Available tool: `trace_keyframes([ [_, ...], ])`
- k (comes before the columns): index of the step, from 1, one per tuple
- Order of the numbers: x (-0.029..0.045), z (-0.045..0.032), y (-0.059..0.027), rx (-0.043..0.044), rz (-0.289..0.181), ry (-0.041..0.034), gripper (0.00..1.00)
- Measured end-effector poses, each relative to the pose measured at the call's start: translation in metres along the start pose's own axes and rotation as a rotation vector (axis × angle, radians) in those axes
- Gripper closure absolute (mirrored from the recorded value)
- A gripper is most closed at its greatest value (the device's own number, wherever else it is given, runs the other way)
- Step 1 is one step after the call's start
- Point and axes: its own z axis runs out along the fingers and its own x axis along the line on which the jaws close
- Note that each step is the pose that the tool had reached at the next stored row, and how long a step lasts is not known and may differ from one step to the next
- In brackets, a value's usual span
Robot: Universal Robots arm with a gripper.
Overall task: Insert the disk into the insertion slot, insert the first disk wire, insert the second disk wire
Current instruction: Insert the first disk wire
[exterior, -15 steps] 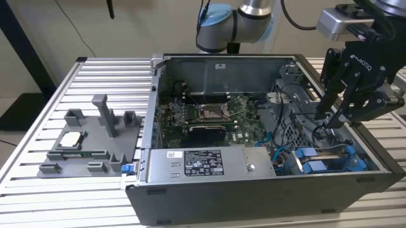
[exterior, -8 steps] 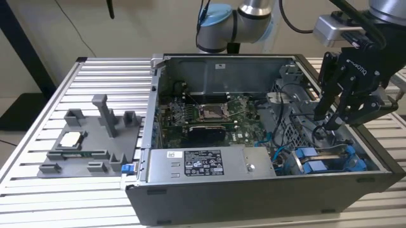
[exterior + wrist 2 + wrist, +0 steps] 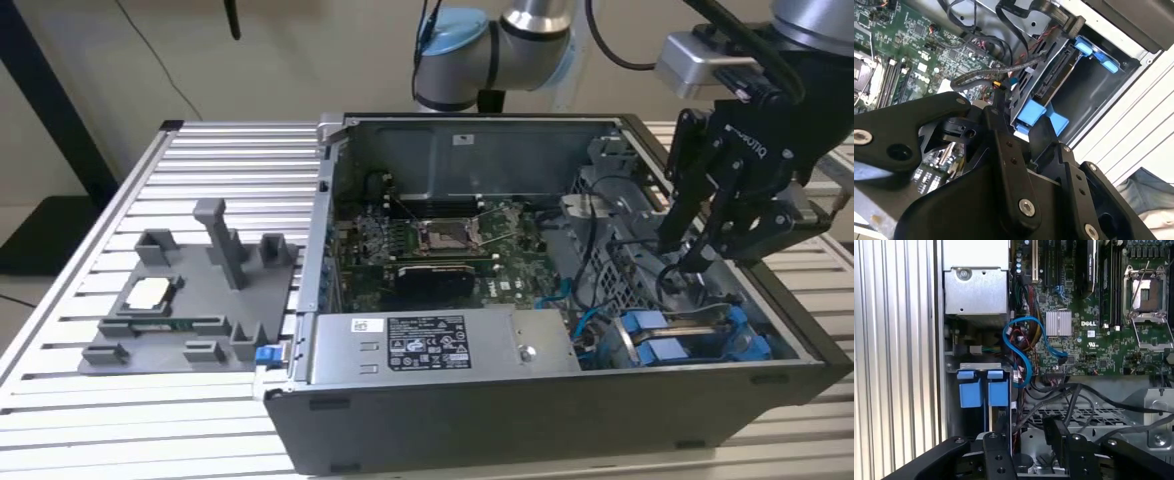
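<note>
In the exterior view the computer case (image 3: pixel 534 400) stands open-topped on the slatted table (image 3: pixel 80 420), and its near wall crosses the lower frame. Just behind that wall the power-supply box (image 3: pixel 441 342) occupies the lower centre and leaves no free room there. At the lower right of the frame the insertion slot (image 3: pixel 607 345) lies between the power-supply box and the case's side wall on the exterior view's right. The disk (image 3: pixel 694 335) sits in the slot, with blue frame tabs at both ends. Black cables (image 3: pixel 1054 386) run through the space beyond the slot, beside the motherboard (image 3: pixel 441 240). The motherboard covers the case floor at centre frame, with open room over it. Outside the case, at the left of the frame, a grey fixture tray (image 3: pixel 187 300) rests on the table, well apart.

The gripper (image 3: pixel 697 262) hangs above the open case at the right of the frame, close to the side wall and above the slot. In the first wrist view its fingers (image 3: pixel 996 455) stand apart with a moderate gap. Whether they touch a cable cannot be told.
</note>
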Motion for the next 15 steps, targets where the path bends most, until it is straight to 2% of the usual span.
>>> trace_keyframes([
  [4,-0.0026,-0.0009,0.0000,-0.0011,0.000,-0.0003,0.53],
  [9,-0.0061,0.0048,0.0000,0.0108,-0.008,-0.0020,0.53],
  [10,-0.0060,0.0050,-0.0001,0.0116,-0.008,-0.0041,0.53],
  [15,-0.0061,0.0050,0.0000,0.0117,-0.009,-0.0056,0.55],
])
